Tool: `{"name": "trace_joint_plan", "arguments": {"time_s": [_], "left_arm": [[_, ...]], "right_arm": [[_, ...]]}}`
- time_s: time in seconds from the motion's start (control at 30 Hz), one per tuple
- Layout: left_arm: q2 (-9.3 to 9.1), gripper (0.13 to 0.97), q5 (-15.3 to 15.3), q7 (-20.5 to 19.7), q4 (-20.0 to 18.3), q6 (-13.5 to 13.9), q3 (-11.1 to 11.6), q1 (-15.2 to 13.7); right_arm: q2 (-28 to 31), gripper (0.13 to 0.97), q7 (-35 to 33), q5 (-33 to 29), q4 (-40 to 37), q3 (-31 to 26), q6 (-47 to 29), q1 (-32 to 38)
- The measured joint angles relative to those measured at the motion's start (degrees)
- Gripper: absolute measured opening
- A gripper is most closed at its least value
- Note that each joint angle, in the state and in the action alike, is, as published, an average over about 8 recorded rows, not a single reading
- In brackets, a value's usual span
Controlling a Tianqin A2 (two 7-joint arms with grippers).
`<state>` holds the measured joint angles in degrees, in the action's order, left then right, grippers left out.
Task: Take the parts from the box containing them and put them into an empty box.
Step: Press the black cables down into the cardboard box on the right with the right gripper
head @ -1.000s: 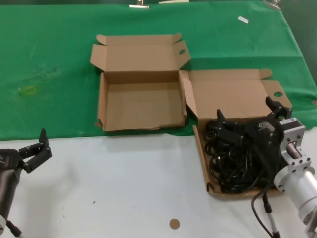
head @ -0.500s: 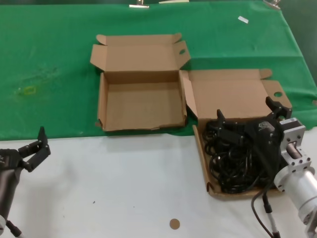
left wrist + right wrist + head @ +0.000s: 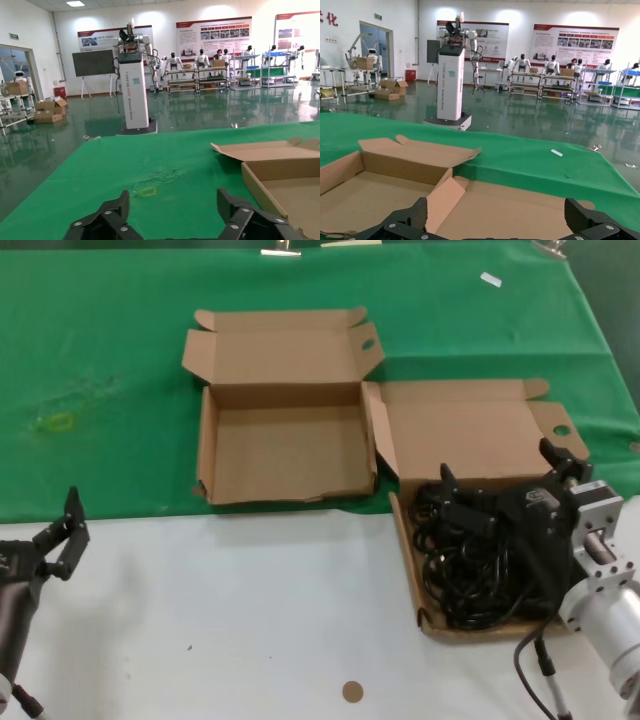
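The parts [image 3: 468, 570] are black cables piled in the box containing them [image 3: 407, 540], at the right on the white table. My right gripper [image 3: 500, 468] hovers open over the back of that pile, its fingers spread wide above the cables. In the right wrist view the gripper [image 3: 497, 216] looks across this box's raised lid [image 3: 520, 210]. An empty box [image 3: 285, 455] lies open on the green cloth to the left; it also shows as the empty box [image 3: 365, 192]. My left gripper [image 3: 60, 523] is closing at the table's near left, holding nothing.
The two boxes touch at their inner flaps [image 3: 378, 435]. A small brown disc [image 3: 351, 691] lies on the white table near the front. A yellowish mark [image 3: 57, 422] sits on the green cloth at far left. In the left wrist view my left gripper [image 3: 172, 206] faces that cloth.
My left gripper has drifted a little left and turned. My right gripper has shifted slightly right over the cables. Boxes and cables have not moved.
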<state>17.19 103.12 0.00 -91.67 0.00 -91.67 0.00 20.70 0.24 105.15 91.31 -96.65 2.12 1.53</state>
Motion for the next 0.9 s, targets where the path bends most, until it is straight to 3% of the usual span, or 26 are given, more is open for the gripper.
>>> {"name": "trace_joint_plan", "arguments": {"time_s": [0.1, 0.37, 0.5, 0.77, 0.9], "left_arm": [[0.0, 0.67, 0.0, 0.0, 0.0, 0.0, 0.0, 0.0], [0.0, 0.445, 0.0, 0.0, 0.0, 0.0, 0.0, 0.0], [0.0, 0.445, 0.0, 0.0, 0.0, 0.0, 0.0, 0.0], [0.0, 0.273, 0.0, 0.0, 0.0, 0.0, 0.0, 0.0], [0.0, 0.235, 0.0, 0.0, 0.0, 0.0, 0.0, 0.0]], "right_arm": [[2.0, 0.966, 0.0, 1.9, 0.6, -1.7, 1.6, -0.2], [9.1, 0.966, -1.4, 6.8, 2.2, -6.5, 4.7, -0.2], [13.6, 0.966, -1.8, 9.2, 2.5, -8.7, 5.0, 0.5], [26.0, 0.966, -2.5, 17.3, 2.7, -18.2, 6.1, 5.6], [31.8, 0.966, -3.0, 20.4, 2.6, -23.9, 5.5, 9.3]]}}
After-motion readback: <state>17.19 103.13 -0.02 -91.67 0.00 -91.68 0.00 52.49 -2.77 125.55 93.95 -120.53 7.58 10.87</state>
